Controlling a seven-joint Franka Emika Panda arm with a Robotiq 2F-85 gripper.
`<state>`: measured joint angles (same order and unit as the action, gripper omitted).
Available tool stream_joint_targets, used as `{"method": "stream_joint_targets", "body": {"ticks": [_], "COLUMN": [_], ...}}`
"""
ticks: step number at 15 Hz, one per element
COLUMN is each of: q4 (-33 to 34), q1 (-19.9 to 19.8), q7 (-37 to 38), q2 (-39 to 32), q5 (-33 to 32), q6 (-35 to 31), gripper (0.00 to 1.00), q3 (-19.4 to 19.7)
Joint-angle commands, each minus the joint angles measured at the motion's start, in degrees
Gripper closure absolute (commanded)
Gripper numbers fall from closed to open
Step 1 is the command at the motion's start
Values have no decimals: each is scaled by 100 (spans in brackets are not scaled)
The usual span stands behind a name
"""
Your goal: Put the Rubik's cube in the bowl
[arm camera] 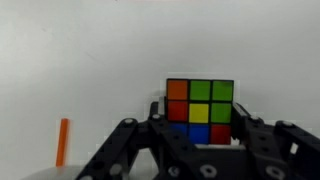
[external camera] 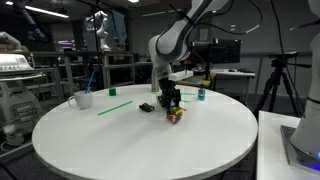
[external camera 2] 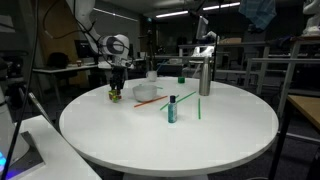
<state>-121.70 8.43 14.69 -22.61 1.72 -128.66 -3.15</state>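
The Rubik's cube [arm camera: 200, 112] sits between my two black fingers in the wrist view, its face showing orange, green, red, yellow and blue squares. Both fingers touch its sides. My gripper [arm camera: 199, 118] is shut on it. In both exterior views the gripper [external camera: 172, 103] [external camera 2: 115, 90] points down at a slight tilt, with the cube [external camera: 175, 115] [external camera 2: 115, 97] at or just above the white table top. The white bowl [external camera 2: 147, 92] stands a short way off beside the gripper in an exterior view. I cannot make it out in the other views.
The round white table [external camera: 140, 150] carries a white mug [external camera: 80, 99], a green stick [external camera: 115, 106], a flat black object [external camera: 146, 107] and a teal bottle [external camera: 200, 94] [external camera 2: 172, 108]. A tall metal flask [external camera 2: 204, 78] stands farther back. An orange stick [arm camera: 64, 142] lies near the gripper.
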Motion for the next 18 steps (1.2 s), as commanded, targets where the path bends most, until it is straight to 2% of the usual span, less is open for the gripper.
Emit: {"method": "stream_joint_targets", "body": {"ticks": [1,7,18], "q4": [-147,78,761], "q1": [103,28,-165], "q7": [279,476,400], "q2": [562,959,791], "q5": [-281,-812,-1260], "q6": [370,869,1173], "gripper": [66,66,66], "q3": [90,170,364]}}
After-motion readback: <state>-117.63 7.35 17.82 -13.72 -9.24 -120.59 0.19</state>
